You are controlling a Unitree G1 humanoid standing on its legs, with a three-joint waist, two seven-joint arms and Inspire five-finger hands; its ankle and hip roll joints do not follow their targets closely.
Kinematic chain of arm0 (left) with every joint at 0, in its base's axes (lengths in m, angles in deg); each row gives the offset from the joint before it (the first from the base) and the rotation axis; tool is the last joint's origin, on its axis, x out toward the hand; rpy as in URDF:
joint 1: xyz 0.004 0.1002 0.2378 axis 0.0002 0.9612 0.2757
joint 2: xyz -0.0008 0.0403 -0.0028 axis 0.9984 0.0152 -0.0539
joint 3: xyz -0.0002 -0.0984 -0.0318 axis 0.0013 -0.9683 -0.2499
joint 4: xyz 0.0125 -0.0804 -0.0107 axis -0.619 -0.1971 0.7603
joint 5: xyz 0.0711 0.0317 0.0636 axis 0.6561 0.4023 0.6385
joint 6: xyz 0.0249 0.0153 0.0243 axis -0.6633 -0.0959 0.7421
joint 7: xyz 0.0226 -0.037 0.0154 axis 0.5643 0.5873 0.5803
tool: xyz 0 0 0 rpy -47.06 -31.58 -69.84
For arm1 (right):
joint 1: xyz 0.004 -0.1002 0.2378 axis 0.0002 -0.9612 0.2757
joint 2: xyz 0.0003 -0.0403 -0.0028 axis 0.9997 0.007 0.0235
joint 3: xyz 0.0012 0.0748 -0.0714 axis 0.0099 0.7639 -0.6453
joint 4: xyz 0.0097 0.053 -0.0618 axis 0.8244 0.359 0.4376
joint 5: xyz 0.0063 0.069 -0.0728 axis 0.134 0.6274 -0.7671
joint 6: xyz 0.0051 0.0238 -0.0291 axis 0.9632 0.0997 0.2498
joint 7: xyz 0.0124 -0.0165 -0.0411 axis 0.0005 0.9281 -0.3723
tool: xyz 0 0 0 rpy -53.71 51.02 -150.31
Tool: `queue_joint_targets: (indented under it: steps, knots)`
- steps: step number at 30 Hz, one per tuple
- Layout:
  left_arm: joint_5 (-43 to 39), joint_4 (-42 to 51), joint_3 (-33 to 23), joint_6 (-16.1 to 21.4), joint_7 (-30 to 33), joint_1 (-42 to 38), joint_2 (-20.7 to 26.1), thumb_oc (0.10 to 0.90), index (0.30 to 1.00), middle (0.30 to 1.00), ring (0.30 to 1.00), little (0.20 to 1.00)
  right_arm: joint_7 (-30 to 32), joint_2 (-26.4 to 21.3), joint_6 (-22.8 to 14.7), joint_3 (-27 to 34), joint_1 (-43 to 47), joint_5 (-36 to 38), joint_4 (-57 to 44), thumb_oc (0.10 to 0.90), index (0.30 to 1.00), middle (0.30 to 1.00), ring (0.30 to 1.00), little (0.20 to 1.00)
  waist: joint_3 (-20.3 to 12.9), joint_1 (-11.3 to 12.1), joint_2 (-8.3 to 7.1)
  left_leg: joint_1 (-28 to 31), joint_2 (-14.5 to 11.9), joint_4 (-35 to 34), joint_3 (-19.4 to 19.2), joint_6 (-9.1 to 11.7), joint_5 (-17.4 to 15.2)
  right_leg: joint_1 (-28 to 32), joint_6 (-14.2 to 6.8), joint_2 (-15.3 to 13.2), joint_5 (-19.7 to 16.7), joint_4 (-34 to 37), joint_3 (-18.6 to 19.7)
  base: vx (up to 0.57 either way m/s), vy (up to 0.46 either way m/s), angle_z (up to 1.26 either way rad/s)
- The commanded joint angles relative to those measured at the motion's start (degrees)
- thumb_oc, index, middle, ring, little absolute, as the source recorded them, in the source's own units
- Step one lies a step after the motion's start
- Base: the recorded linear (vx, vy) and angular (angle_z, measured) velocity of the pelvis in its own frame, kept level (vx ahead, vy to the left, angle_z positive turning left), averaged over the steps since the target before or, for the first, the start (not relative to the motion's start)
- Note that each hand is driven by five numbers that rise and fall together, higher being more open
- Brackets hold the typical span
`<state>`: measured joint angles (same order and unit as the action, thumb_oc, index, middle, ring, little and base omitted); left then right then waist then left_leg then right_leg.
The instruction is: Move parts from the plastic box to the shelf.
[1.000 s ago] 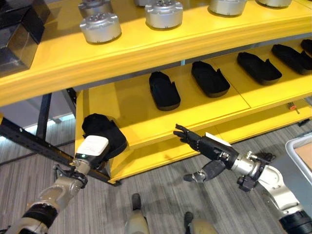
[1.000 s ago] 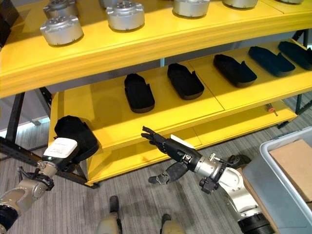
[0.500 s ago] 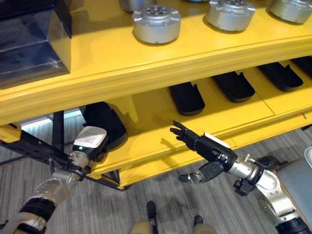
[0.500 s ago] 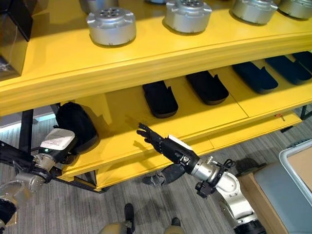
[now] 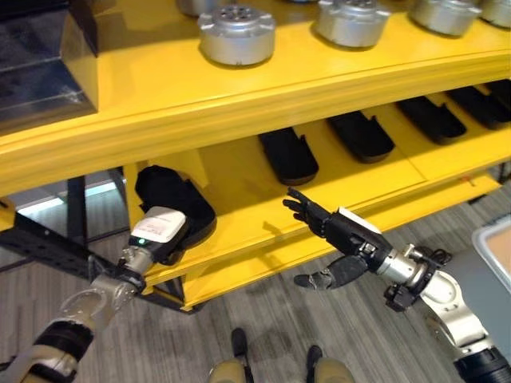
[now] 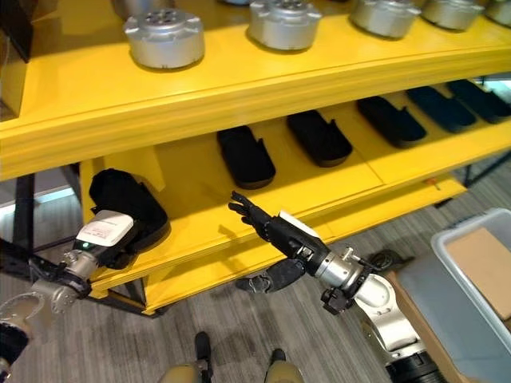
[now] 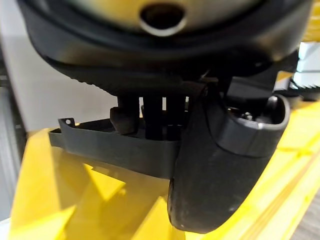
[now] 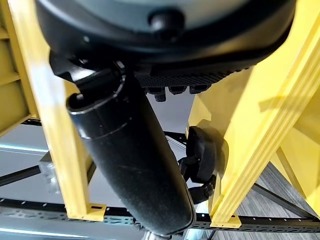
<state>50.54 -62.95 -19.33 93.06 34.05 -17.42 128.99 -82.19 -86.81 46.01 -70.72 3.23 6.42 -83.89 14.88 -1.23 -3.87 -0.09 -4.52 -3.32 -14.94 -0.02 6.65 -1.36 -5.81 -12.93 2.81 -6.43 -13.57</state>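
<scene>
My left hand (image 5: 156, 235) is at the left end of the yellow shelf (image 5: 239, 215), on its lower level, with its fingers and thumb curled round a black part (image 5: 172, 199). That part is held above the shelf board just inside the left corner, close to the front edge. In my left wrist view the fingers (image 7: 145, 112) lie over the part's near rim and the thumb (image 7: 220, 170) comes down in front of it, so the hand has the part in its grip. My right hand (image 5: 335, 235) hangs in front of the shelf's front edge, about midway along it. Its fingers are stretched out straight and spread, the thumb dropped below, and it holds nothing and touches nothing. More black parts (image 5: 289, 154) lie in a row along the same lower level toward the right end, each apart from the next. On the upper level stands a row of round silver parts (image 5: 236, 33), and a dark box (image 5: 44, 68) sits at that level's left end. Off to my right on the floor side, the corner of a grey plastic box (image 6: 455, 263) shows, with a brown cardboard piece (image 6: 483, 255) lying in it.
</scene>
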Motion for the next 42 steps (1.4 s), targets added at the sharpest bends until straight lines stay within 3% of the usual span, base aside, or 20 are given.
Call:
queue_joint_targets:
  steps: [1, 5, 13, 26, 31, 34, 42]
  knots:
    - [-1.6, 0.0, -2.4, 0.8, 4.4, -7.0, 0.0, 0.4, 0.3, 0.3, 0.3, 0.3, 0.4, -0.8, -5.0, -0.3, 5.6, 3.3, -2.8, 0.9, 1.0, 1.0, 1.0, 1.0, -4.1, 0.1, 2.05, -1.4, -3.0, 5.5, 2.3, 1.8, -5.6, 1.4, -2.1, 1.7, -0.7, -1.5, 0.3, -0.02, -0.086, -0.2]
    - [-0.8, -0.7, -1.6, 0.8, 5.1, -6.4, -1.6, 0.4, 0.3, 0.3, 0.3, 0.3, -0.4, -0.9, -3.7, 0.1, 5.9, 3.0, -2.5, 0.9, 1.0, 1.0, 1.0, 1.0, -5.3, -0.6, 2.31, -0.5, -4.2, 4.1, 2.5, 3.2, -4.7, 3.6, -1.6, 2.4, -1.1, 2.2, 0.4, 0.06, -0.056, -0.09]
    - [0.8, -1.0, -0.8, 0.0, 4.9, -6.3, -3.5, 0.4, 0.3, 0.3, 0.3, 0.3, -1.5, -0.8, -3.6, 1.0, 3.9, 2.7, -3.0, 0.9, 1.0, 1.0, 1.0, 1.0, -6.4, -1.7, 2.66, 0.9, -4.7, 3.4, 2.5, 3.5, -5.0, 4.5, -1.2, 2.7, -0.7, 2.7, 0.7, 0.06, -0.004, -0.03]
    - [5.1, -6.3, 2.7, 1.3, 3.1, -10.8, -1.0, 0.4, 0.3, 0.3, 0.3, 0.3, 0.4, -2.9, -2.9, 2.2, 2.9, 2.3, -2.0, 0.9, 1.0, 1.0, 1.0, 1.0, -5.9, -4.1, 3.5, 1.6, -4.1, 3.6, 1.0, 3.4, -5.7, 3.1, -2.0, 2.0, -1.9, 3.2, 2.3, 0.03, 0.054, -0.01]
    - [5.5, -11.6, 4.6, 1.5, 3.0, -13.4, -0.9, 0.4, 0.3, 0.3, 0.3, 0.3, 1.2, -4.2, -2.6, 2.2, 3.8, 2.1, -2.1, 0.9, 1.0, 1.0, 1.0, 1.0, -4.3, -5.2, 3.54, 0.5, -3.8, 4.9, 0.4, 3.2, -6.2, 1.4, -2.3, 1.7, -2.3, 2.7, 3.4, -0.04, 0.064, -0.11]
    - [6.1, -15.1, 5.2, 1.9, 4.1, -14.7, 0.0, 0.4, 0.3, 0.3, 0.3, 0.3, 2.1, -5.6, -2.3, 2.1, 6.3, 2.1, -1.7, 0.9, 1.0, 1.0, 1.0, 1.0, -1.7, -5.8, 3.23, -1.5, -3.5, 7.8, 0.4, 2.9, -7.2, -0.5, -2.5, 1.2, -2.8, 2.0, 5.1, -0.11, 0.116, -0.12]
    - [6.6, -20.9, 8.3, 0.3, 2.3, -19.8, 0.5, 0.4, 0.3, 0.3, 0.3, 0.3, 3.2, -7.2, -2.8, 2.0, 7.5, 1.6, -1.8, 0.9, 1.0, 1.0, 1.0, 1.0, 1.8, -7.1, 2.2, -4.0, -3.9, 11.7, -1.0, 2.7, -8.5, -2.6, -3.1, 0.1, -3.7, 1.7, 6.5, -0.05, 0.063, -0.05]
